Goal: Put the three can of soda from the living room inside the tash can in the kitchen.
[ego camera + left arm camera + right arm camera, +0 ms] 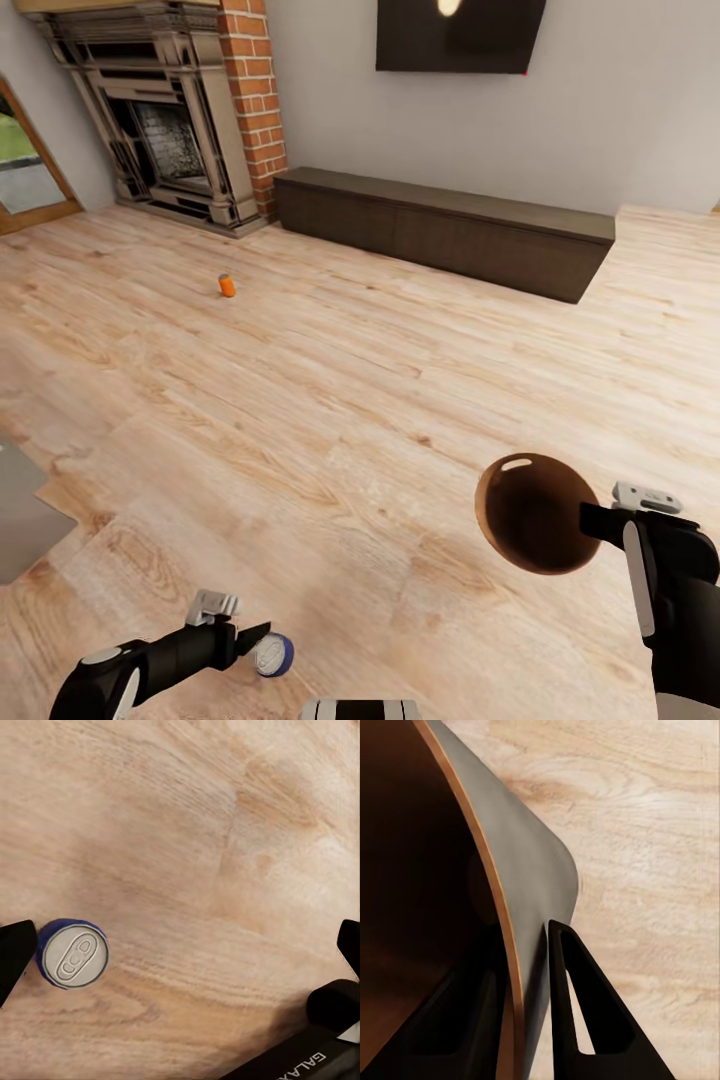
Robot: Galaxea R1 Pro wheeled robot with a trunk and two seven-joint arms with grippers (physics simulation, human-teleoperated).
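Right fingers (521,1020) clamp the trash can (520,500) rim; its dark inside seems empty. Left fingers (19,960) spread beside blue can (73,953).

floor (380,400): open planks | obstacles: orange can (228,286), bench (450,232) along wall

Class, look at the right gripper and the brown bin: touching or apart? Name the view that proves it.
Touching. The right wrist view shows the right gripper pinching the bin wall: one finger inside, one pressed against the outside, no gap. The head view agrees.
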